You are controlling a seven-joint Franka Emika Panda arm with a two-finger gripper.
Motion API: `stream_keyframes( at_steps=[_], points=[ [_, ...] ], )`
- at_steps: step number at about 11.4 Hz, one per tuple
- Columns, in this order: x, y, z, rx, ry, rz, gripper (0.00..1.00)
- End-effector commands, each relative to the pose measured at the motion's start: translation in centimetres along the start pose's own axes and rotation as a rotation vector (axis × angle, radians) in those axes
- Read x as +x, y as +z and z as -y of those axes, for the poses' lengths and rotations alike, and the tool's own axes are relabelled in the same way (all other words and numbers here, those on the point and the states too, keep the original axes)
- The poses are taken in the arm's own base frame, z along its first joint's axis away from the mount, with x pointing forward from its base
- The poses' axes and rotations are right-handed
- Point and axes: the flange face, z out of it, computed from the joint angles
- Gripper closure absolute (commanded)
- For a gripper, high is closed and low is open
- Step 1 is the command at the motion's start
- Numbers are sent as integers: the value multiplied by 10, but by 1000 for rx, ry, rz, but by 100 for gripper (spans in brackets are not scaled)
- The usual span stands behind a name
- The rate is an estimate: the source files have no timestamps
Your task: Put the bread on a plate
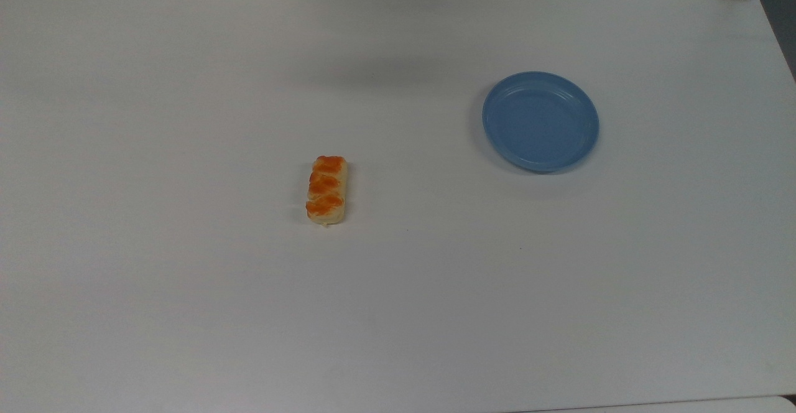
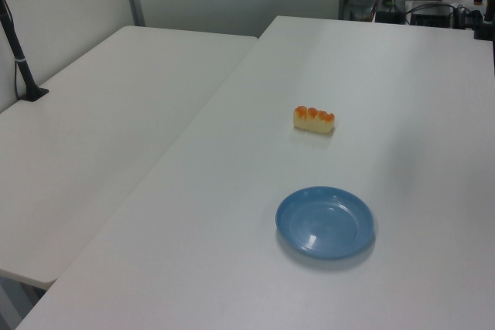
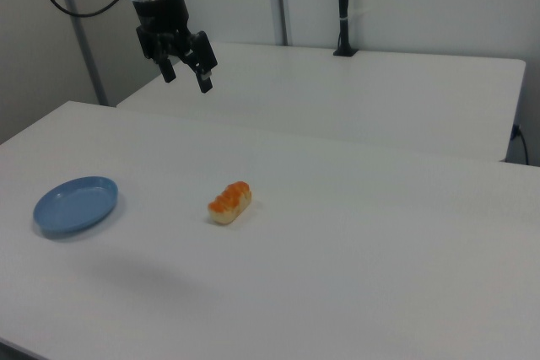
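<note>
While the arm's upper links run off the right view's top-left corner, the hand [image 3: 186, 72] hangs high above the white counter [image 1: 186, 89] with its two fingers spread and nothing between them. Below, the bread [image 1: 327, 190] lies flat on the counter, well apart from the blue plate [image 1: 540, 121], which sits bare to the top view's right, its far rim foreshortened in the right view.

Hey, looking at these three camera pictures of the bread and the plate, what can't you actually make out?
- Arm above the gripper: cut off by the right view's top-left edge.
- Underside of the bread: hidden against the table.
- Underside of the plate: hidden the same way.
</note>
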Motion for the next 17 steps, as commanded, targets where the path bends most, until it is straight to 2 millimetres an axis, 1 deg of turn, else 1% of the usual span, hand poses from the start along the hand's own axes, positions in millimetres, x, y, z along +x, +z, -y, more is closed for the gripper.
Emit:
stream_keyframes(
  at_steps=[1, 3, 5, 6, 17],
  points=[
    [-5, 3, 8, 15, -57, 16, 0],
    [-6, 4, 10, 17, -76, 25, 0],
    [-10, 6, 11, 17, -166, 64, 0],
    [-11, 4, 9, 16, -184, 64, 0],
    [-11, 7, 8, 6, -181, 75, 0]
  ],
)
